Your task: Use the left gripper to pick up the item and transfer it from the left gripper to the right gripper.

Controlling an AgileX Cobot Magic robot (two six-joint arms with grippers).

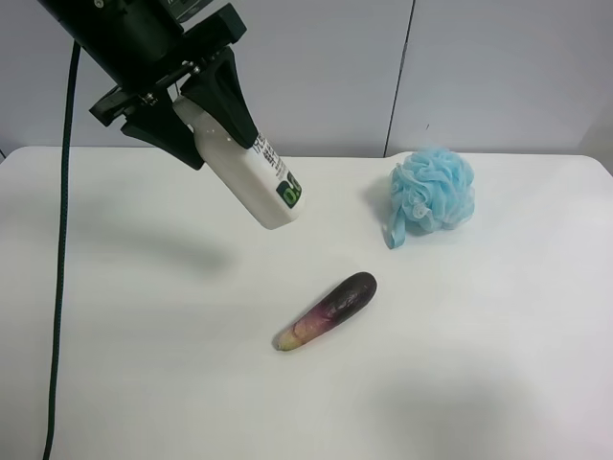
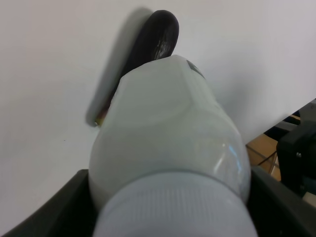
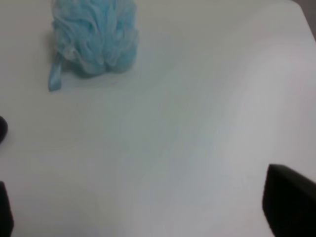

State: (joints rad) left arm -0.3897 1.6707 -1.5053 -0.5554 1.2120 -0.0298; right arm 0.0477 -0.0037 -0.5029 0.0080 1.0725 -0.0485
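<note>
The item, a small white bottle with a black-and-green label, hangs tilted in the air above the table. My left gripper is shut on its cap end, at the upper left of the exterior high view. In the left wrist view the bottle fills the frame between the black fingers, base pointing down toward the table. My right gripper shows in its own wrist view and at the right edge of the left wrist view. It is open over bare table, its fingertips wide apart with nothing between them. The exterior high view does not show it.
A purple eggplant lies on the white table near the middle, below the bottle. A blue bath pouf sits at the back right, ahead of the right gripper. A black cable hangs along the left side.
</note>
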